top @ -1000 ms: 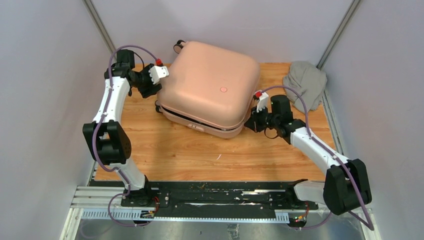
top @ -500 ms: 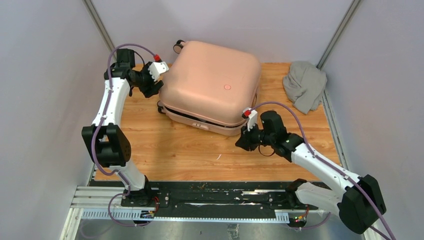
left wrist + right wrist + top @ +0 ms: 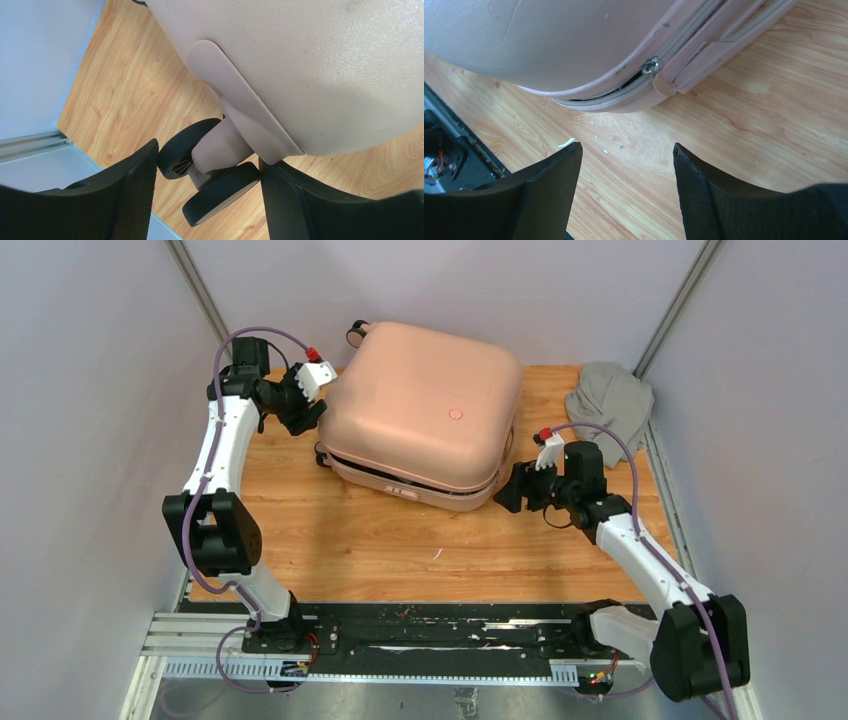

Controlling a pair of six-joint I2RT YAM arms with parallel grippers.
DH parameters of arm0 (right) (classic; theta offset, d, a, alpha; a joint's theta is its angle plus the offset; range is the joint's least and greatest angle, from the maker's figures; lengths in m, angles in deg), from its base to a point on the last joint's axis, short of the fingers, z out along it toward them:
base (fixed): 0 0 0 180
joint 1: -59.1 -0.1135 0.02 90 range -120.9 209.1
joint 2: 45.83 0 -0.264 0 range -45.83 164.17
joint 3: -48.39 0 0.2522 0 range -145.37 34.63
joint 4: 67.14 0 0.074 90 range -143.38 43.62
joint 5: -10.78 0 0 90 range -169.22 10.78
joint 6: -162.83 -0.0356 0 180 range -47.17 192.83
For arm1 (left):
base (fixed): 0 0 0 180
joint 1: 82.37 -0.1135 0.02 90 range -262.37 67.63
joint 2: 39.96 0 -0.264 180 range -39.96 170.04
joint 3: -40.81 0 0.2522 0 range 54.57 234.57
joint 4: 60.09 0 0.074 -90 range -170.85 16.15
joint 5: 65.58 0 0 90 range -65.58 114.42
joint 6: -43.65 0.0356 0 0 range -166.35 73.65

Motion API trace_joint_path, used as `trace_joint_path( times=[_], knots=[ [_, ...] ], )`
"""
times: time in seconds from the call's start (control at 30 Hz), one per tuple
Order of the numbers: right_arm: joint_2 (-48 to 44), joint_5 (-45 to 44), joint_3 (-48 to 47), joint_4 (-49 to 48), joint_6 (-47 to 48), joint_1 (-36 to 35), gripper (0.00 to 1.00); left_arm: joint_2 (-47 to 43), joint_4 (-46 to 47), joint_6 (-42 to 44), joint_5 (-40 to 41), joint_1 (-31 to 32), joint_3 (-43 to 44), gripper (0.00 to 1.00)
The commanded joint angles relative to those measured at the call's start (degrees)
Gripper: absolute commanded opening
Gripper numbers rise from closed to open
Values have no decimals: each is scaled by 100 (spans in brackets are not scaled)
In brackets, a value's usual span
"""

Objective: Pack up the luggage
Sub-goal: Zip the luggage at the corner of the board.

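While the right gripper hangs wide and empty just off the lower-right corner of the luggage and the left gripper gapes around a caster wheel, it lies closed at centre frame, its zipper apparently part-undone, with the grey cloth outside at upper right.

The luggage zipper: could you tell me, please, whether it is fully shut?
Not fully. The luggage lies closed, but a dark gap shows beside the zipper slider.
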Motion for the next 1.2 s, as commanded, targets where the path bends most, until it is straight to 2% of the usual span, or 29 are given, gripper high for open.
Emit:
trace_joint_path(
  times=[0.0,0.23,0.4,0.7,0.9,1.03,1.17],
  knots=[
    [487,913,-364,-330,200,182,71,-335,762,-645,-45,-5,298,0],
    [1059,1351,-565,-793,514,408,70,-355,757,-601,-64,-6,201,0],
    [1552,2076,-554,-1473,312,749,68,-316,753,-594,-57,-9,225,0],
    [2364,3085,-738,-1997,96,772,63,-287,744,-559,57,-5,332,0],
    [2772,3364,-566,-2744,-418,772,48,-279,744,-538,38,-7,304,0],
    [2679,3377,-354,-3031,-737,772,33,-298,715,-490,28,-11,247,0],
    [2340,3303,-93,-3049,-812,766,35,-324,392,30,-137,-9,148,0]
  ],
)
